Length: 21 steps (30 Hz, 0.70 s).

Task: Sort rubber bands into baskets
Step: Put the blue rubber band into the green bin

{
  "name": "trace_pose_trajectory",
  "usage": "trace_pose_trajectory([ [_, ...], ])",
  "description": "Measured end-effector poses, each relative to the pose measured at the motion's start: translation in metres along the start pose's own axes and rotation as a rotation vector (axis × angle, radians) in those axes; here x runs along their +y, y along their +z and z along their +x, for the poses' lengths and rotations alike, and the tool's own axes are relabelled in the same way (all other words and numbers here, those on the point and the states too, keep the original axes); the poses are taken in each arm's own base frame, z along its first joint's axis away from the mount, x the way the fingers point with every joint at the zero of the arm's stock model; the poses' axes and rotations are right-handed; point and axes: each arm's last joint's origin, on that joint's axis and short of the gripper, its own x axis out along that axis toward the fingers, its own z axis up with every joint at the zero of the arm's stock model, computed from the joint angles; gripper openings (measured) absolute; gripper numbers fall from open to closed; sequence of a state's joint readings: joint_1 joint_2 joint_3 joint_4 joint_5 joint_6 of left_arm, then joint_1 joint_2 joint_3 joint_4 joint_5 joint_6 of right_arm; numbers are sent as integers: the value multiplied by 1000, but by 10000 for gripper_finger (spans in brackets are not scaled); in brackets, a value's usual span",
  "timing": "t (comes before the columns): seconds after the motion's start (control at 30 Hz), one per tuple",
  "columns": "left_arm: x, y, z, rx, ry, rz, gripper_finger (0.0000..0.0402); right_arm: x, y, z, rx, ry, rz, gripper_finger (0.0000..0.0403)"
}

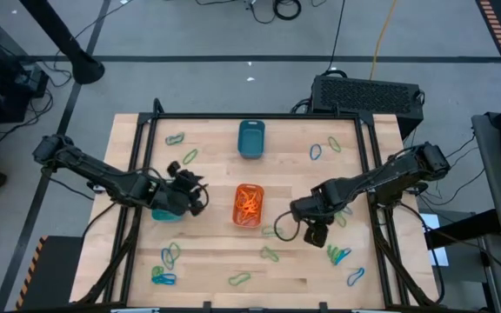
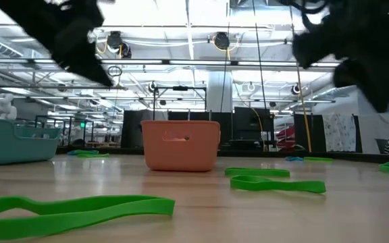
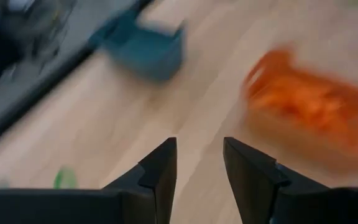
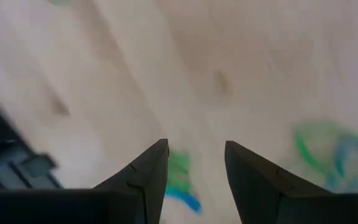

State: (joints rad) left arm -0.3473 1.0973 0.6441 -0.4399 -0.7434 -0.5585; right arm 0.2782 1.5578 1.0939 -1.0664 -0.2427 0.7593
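Observation:
Three baskets stand on the wooden table: a dark teal one (image 1: 250, 137) at the far middle, an orange one (image 1: 248, 205) in the centre holding orange rubber bands, and a turquoise one (image 1: 165, 214) partly hidden under my left arm. Green and blue rubber bands (image 1: 170, 255) lie scattered flat on the table. My left gripper (image 1: 197, 193) hangs open over the turquoise basket's right side, left of the orange basket (image 3: 309, 106), with nothing between its fingers. My right gripper (image 1: 307, 219) hangs open right of the orange basket, pointing down at green and blue bands (image 4: 180, 180), touching nothing.
More bands lie near the far corners (image 1: 175, 137) (image 1: 315, 152) and along the near edge (image 1: 239, 279) (image 1: 339, 255). A black frame (image 1: 259, 116) borders the table. In the low view, green bands (image 2: 80, 209) lie in front of the orange basket (image 2: 181, 144).

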Motion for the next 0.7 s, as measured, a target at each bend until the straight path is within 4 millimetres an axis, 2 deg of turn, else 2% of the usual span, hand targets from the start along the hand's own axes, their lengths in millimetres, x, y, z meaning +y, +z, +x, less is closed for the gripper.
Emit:
trace_pose_trajectory([
  [0.13, -13, 16, 0, -122, -145, 105, 140, -5, -20, 1, 122, -144, 149, 151],
  [0.23, -21, 21, 1, -150, -262, 147, 140, 1, -32, 3, 150, -182, 168, 151],
  [0.5, -42, 17, 15, -123, -457, 204, 140, 35, -67, 16, 198, -97, 20, 151],
  [0.7, -54, 14, 22, -118, -574, 243, 140, 40, -87, 32, 123, -158, -76, 151],
])
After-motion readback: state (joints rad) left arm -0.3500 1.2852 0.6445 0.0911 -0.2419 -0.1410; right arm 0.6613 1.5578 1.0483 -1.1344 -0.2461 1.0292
